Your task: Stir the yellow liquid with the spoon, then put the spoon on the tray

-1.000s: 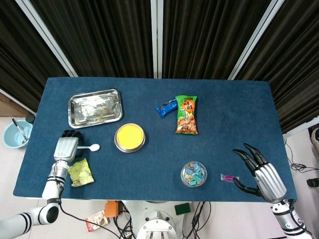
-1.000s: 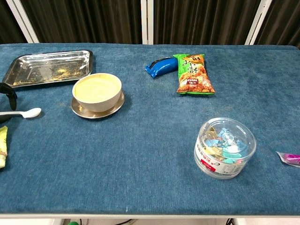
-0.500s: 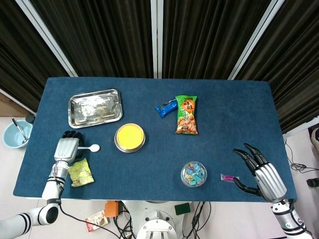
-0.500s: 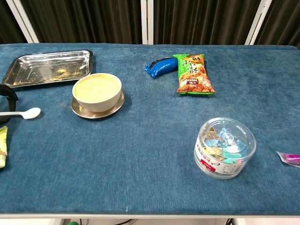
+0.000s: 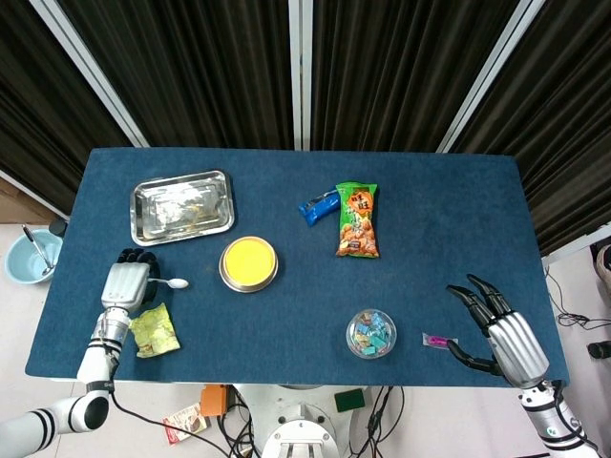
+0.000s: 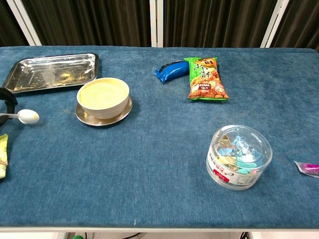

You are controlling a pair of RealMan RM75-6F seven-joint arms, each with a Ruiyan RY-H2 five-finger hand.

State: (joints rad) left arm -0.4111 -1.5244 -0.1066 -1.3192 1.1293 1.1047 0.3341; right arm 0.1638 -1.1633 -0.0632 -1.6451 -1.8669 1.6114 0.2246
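I see one white spoon (image 5: 173, 283) near the table's left edge, handle in my left hand (image 5: 127, 284), which grips it with fingers curled round; bowl end points toward the centre, just beside the cup. Whether the spoon is off the cloth I can't tell. In the chest view only the spoon's round end (image 6: 27, 116) and a dark bit of a finger (image 6: 7, 97) show.

One round cup (image 5: 249, 262), pale walls, filled with smooth yellow liquid (image 6: 102, 93), sits on a shallow metal saucer (image 6: 102, 118).

One rectangular steel tray (image 5: 182, 206), shiny, raised rim, lies toward the far left corner; light specks on its floor.

One crumpled yellow-green wrapper (image 5: 155, 331) lies at the near left corner, just beside my left wrist.

Mid-table toward the far edge: one glossy green-orange snack bag (image 5: 357, 219), one blue packet (image 5: 316, 206) touching its top left.

Near edge, right of centre: one clear round plastic tub (image 6: 239, 157) with lid, holding small pastel bits. One small pink wrapper (image 5: 436, 340) beside it.

My right hand (image 5: 498, 330) hovers at the near right corner, fingers spread, holding nothing.

Table (image 5: 449, 229) is covered in blue napped cloth.
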